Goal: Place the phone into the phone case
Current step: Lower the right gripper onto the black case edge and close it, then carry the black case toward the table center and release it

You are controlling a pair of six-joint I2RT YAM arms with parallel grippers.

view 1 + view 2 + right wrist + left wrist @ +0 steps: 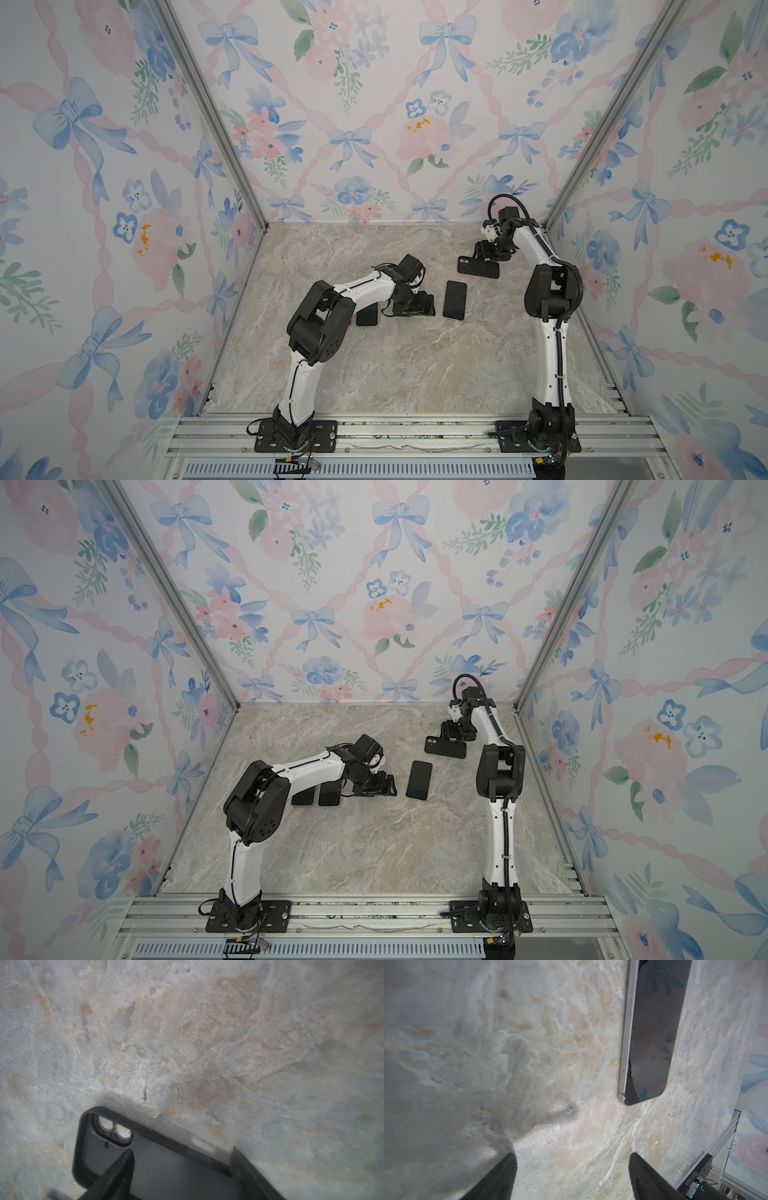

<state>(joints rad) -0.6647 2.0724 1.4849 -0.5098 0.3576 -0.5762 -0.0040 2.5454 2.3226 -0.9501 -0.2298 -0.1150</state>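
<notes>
Right wrist: right claw straddles phone case rim.

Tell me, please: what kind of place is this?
Probably a robot test booth, not a home: a left arm and a right arm bolted to an aluminium rail, and floral panels in a metal frame enclosing a marble-look table.

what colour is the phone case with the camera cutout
Black all over, rim and inside alike; the phone case shows best in the right wrist view.
</notes>
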